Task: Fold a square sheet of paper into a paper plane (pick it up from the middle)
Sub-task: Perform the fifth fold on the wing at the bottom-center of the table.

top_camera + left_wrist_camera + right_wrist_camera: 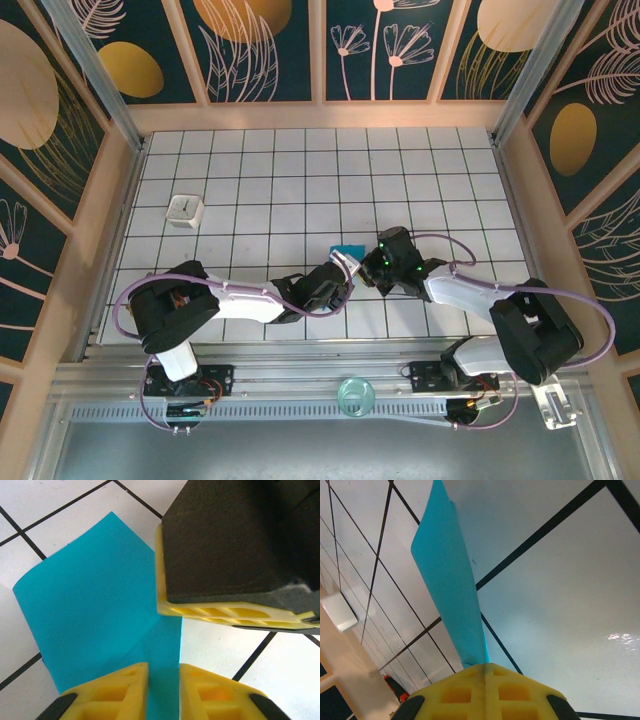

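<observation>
The right claw (485, 666) is pinched shut on the square sheet of paper (95, 605), right of the white cube (185, 211), while the left claw (164, 672) straddles it narrowly, grip unclear, its wrist view revealing a crease too small to see from above.

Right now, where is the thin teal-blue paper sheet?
The paper sheet is mid-table in the top view: the right gripper clamps it, the left gripper straddles it.

White gridded table (300, 170); small white cube (185, 211) far-left.
</observation>
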